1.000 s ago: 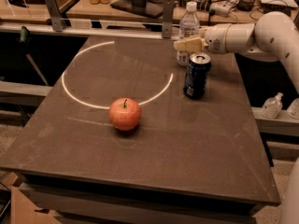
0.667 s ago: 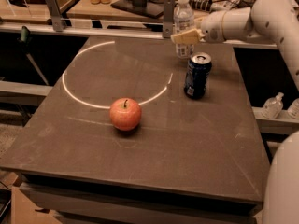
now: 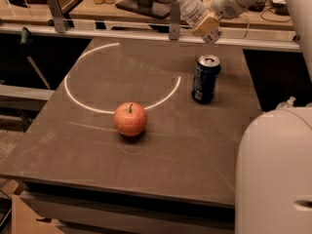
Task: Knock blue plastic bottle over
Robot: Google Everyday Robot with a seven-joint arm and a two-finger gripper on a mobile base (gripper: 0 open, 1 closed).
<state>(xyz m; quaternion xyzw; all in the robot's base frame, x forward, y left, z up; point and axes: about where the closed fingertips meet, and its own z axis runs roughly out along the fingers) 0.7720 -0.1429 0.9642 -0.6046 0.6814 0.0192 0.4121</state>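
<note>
The blue plastic bottle, clear with a white cap and pale label, hangs tilted above the back right of the table, with its cap pointing up and left. My gripper comes in from the upper right and is shut on the bottle's lower end, with its tan fingers around the base. The bottle is off the table surface. A dark blue soda can stands upright below and in front of the gripper.
A red apple sits on the dark table near a white ring marking. A rail with metal posts runs behind the table. My white arm body fills the lower right.
The bottle stood upright on the table beside the gripper. Now it is raised and tilted in the gripper. The arm has moved up. The can and apple have not moved.
</note>
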